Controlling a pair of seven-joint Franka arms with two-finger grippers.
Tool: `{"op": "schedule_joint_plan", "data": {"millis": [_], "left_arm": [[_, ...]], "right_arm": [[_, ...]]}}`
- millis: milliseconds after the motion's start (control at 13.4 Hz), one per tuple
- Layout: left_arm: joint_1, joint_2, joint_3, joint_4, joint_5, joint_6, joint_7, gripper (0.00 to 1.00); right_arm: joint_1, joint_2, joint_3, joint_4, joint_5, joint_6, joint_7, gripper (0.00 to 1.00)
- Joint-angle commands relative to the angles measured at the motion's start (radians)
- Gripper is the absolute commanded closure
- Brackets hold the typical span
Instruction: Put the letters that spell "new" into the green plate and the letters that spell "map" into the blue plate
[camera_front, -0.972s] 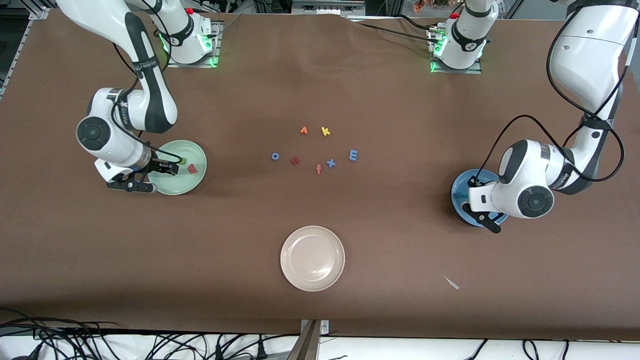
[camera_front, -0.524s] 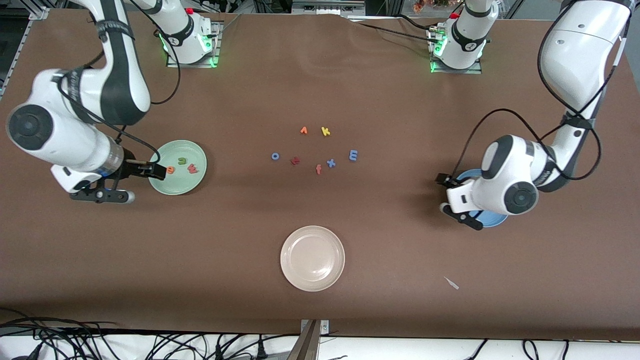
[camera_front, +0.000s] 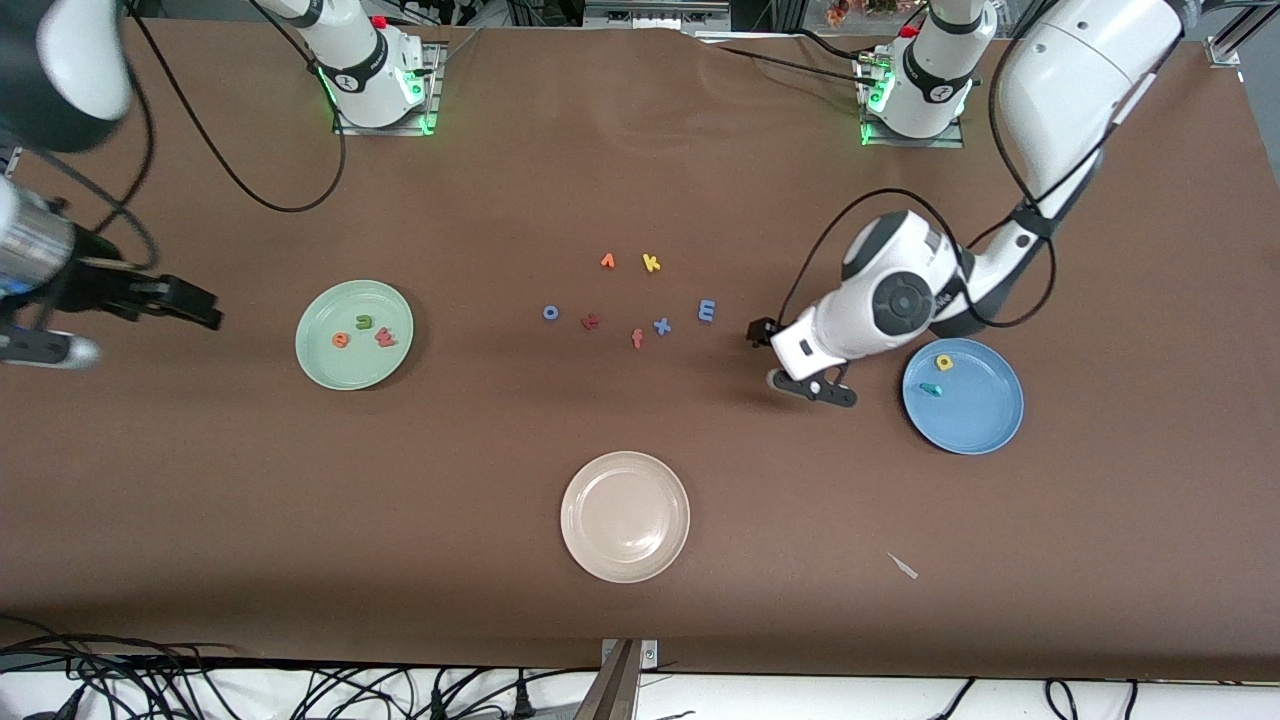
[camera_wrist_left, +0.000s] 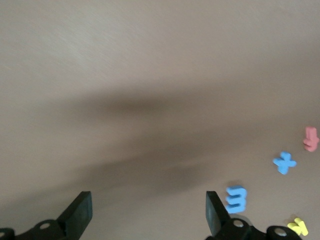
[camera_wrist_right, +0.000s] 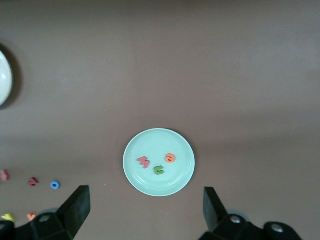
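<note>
**Three letters on green, two on blue, m on the table**

While both grippers hang empty, the beige plate (camera_front: 625, 516) lies nearest the camera, at the middle of the table. A small pale scrap (camera_front: 903, 566) lies near it, toward the left arm's end.

Next comes the blue plate (camera_front: 963, 395), at the left arm's end. On it lie the teal p (camera_front: 931, 389) and, slightly farther from the camera, the yellow a (camera_front: 943, 362), apart from each other.

The left gripper (camera_front: 796, 367) hangs over bare table between the blue plate and the loose letters. Its fingers (camera_wrist_left: 80, 212) are spread wide with nothing between them.

At the right arm's end sits the green plate (camera_front: 354, 334). It holds the orange e (camera_front: 341, 339), the green n (camera_front: 365, 322) and the red-pink w (camera_front: 385, 337), close together near its centre. The right gripper (camera_front: 140, 315) is high over the table, at the right arm's end past the green plate. Its fingers (camera_wrist_right: 76, 209) are spread wide and hold nothing.

At the middle of the table lie the loose letters. The pink f (camera_front: 637, 339) is nearest the camera, then the blue x (camera_front: 661, 325) and the dark red t (camera_front: 590, 321). The blue m (camera_front: 707, 310) lies just beside the x, toward the left arm's end, on bare table. The blue o (camera_front: 550, 312) lies toward the right arm's end. Farthest are the yellow k (camera_front: 651, 262) and a small orange letter (camera_front: 607, 261), side by side.
</note>
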Motion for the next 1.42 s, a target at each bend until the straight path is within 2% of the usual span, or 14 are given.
{"op": "schedule_joint_plan", "data": {"millis": [0, 150, 224, 299, 524, 972, 1122, 1346], "left_arm": [[-0.061, -0.093, 0.005, -0.069, 0.023, 0.030, -0.107, 0.00], [-0.129, -0.090, 0.005, -0.113, 0.136, 0.108, -0.283, 0.00], [-0.149, -0.083, 0.005, -0.125, 0.205, 0.134, -0.372, 0.00], [-0.181, -0.070, 0.005, -0.125, 0.266, 0.138, -0.455, 0.00], [-0.229, -0.010, 0.008, -0.110, 0.431, 0.141, -0.604, 0.00], [-0.275, 0.088, 0.032, -0.017, 0.468, 0.127, -0.612, 0.00], [-0.296, 0.093, 0.058, -0.013, 0.468, 0.124, -0.610, 0.00], [-0.310, 0.091, 0.065, -0.015, 0.468, 0.118, -0.610, 0.06]], "right_arm": [[-0.187, -0.113, 0.181, -0.066, -0.032, -0.026, -0.010, 0.00], [-0.287, -0.205, 0.302, -0.195, -0.083, -0.011, -0.002, 0.00], [-0.333, -0.231, 0.379, -0.232, -0.147, -0.010, 0.006, 0.00], [-0.356, -0.237, 0.412, -0.236, -0.161, -0.013, 0.006, 0.00], [-0.356, -0.219, 0.413, -0.217, -0.153, -0.008, 0.015, 0.00], [-0.353, -0.219, 0.429, -0.214, -0.153, -0.016, 0.015, 0.00], [-0.355, -0.218, 0.427, -0.214, -0.152, -0.017, 0.015, 0.00], [-0.355, -0.216, 0.427, -0.214, -0.152, -0.019, 0.015, 0.00]]}}
